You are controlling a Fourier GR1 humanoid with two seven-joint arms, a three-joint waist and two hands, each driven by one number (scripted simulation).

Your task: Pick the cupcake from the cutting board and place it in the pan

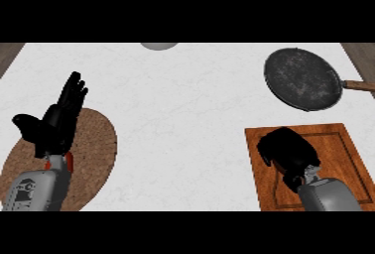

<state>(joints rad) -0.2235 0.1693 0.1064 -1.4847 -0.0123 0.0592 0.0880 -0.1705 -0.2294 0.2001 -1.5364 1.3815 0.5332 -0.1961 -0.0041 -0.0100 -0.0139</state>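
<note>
Nearest, the right robot hand (288,149) sits low over the wooden cutting board (343,163), its fingers curled downward into a closed bunch. The cupcake is not visible — by the task it belongs on this board, and I judge it lies hidden under that hand, though whether the fingers are actually around it cannot be told. A cupcake should be light but soft and easily crushed, with a crumbly top; the sensible hold is around the sides of its base, fingers and thumb opposite each other, kept upright so it does not tip. At the near left, the left robot hand (55,121) rests with fingers straight and spread, pointing away, above a round woven mat (99,149). Farther off, past the board on the white counter (190,99), the dark round pan (302,78) lies with its wooden handle toward the right edge — well apart from the right hand. A pale rounded object (159,45) peeks in at the far edge.
</note>
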